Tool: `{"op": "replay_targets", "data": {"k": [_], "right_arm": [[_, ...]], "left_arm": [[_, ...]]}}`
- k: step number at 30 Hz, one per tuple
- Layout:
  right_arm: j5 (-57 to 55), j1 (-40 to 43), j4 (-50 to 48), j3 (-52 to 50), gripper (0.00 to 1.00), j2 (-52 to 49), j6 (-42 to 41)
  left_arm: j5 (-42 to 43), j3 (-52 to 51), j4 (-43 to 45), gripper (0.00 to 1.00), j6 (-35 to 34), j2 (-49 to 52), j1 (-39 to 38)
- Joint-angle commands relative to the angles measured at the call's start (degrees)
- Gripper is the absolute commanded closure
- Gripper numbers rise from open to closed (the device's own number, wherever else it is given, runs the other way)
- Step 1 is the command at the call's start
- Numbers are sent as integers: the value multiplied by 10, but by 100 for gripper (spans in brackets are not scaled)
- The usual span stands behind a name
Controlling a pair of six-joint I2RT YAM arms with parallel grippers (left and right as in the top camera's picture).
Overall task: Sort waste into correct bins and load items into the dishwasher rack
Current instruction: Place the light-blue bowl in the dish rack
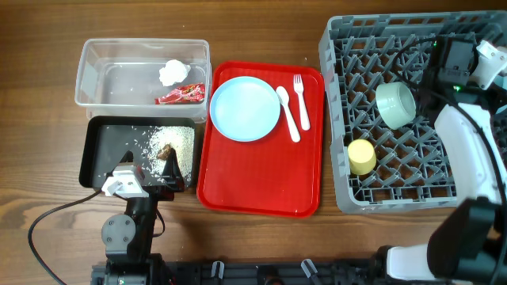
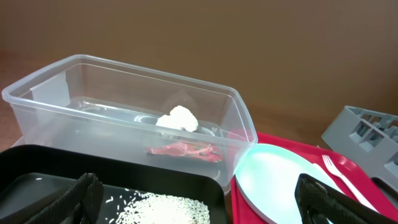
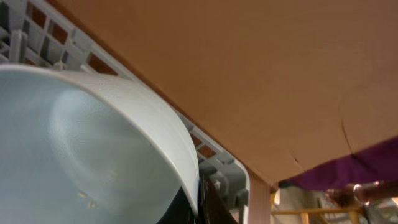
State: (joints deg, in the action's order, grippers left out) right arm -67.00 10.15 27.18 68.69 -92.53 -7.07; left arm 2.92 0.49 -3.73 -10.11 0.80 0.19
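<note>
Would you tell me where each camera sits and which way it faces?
Overhead: above the table, looking down; shows the left end effector over the black tray, the right arm across the grey rack.
Left wrist: low over that tray, facing the clear tub; its open fingers show.
Right wrist: at that rack, close against the mint bowl; hardly any robot shows.
Overhead and left wrist share the tissue.

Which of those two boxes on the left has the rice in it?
The shallow black rectangular tray, scattered with loose white rice grains. The clear rectangular plastic tub holds a crumpled white tissue ball and a red shiny snack wrapper.
</note>
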Motion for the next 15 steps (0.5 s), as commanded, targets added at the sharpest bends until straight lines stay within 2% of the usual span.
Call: {"op": "replay_targets", "data": {"k": [1, 5, 6, 15], "right_arm": [[2, 7, -56, 3, 96, -37, 121], [-17, 10, -142, 3, 96, -68, 254], [-17, 10, -145, 3, 96, -75, 265], [-17, 2, -116, 2, 96, -100, 264]], "left_arm": [[5, -2, -4, 0, 7, -4, 5], [5, -2, -4, 0, 7, -4, 5], [5, -2, -4, 0, 7, -4, 5], [5, -2, -4, 0, 7, -4, 5]]}}
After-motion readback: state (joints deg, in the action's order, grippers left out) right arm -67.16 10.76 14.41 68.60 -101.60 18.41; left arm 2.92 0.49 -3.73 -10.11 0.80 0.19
